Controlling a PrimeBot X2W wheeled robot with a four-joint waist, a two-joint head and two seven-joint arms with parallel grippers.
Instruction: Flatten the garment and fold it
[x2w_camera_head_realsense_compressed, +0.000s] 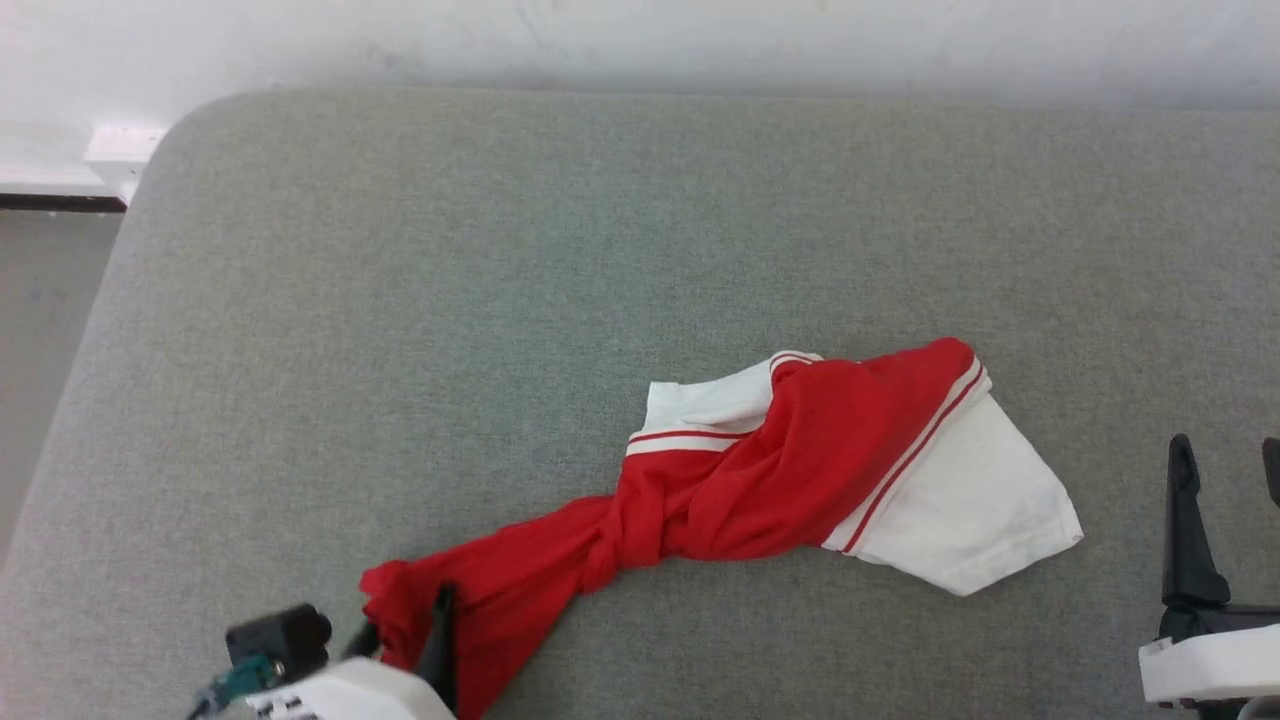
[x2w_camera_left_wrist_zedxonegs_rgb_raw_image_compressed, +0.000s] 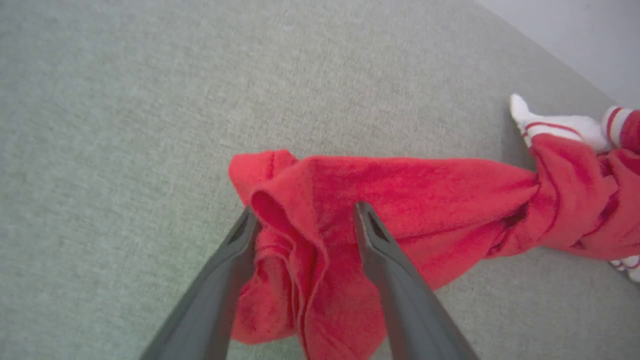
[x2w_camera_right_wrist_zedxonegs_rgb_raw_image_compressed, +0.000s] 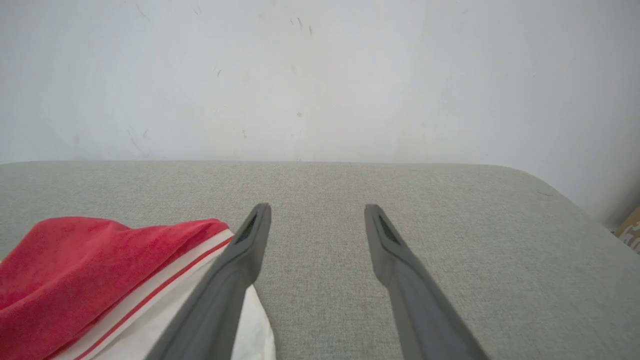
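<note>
Fingers (x2w_camera_left_wrist_zedxonegs_rgb_raw_image_compressed: 390, 270) of the left tool (x2w_camera_left_wrist_zedxonegs_rgb_raw_image_compressed: 305, 215) are spread apart and released. A bunched red end of the shirt (x2w_camera_left_wrist_zedxonegs_rgb_raw_image_compressed: 425, 195) lies loose between them and is not pinched. The right tool (x2w_camera_right_wrist_zedxonegs_rgb_raw_image_compressed: 317, 215) is likewise held wide open, with nothing between its fingers but bare grey fabric, and one white sleeve is seen just beside its left finger.

Two tools are counted, along with one shirt and one worktop (x2w_camera_head_realsense_compressed: 500, 300). On the shirt, two white sleeves are made out in the head view: a larger one (x2w_camera_head_realsense_compressed: 960, 500) spread flat toward the right tool (x2w_camera_head_realsense_compressed: 1225, 460), and a smaller one (x2w_camera_head_realsense_compressed: 700, 405) folded at the shirt's far side. Both are edged with red-and-white stripes.

The shirt (x2w_camera_head_realsense_compressed: 800, 460) is laid crumpled on the near half of the worktop. It is twisted into a narrow rope (x2w_camera_head_realsense_compressed: 610, 530) at its middle and stretched toward the lower left corner, where the left tool is placed.

The whole length of the shirt is given by the head view. The folds between the left fingers are given by the left wrist view. In the right wrist view the pale wall (x2w_camera_right_wrist_zedxonegs_rgb_raw_image_compressed: 320, 75) behind the worktop and a rounded far corner are given, with a red fold of the shirt (x2w_camera_right_wrist_zedxonegs_rgb_raw_image_compressed: 75, 265) at the lower left.
</note>
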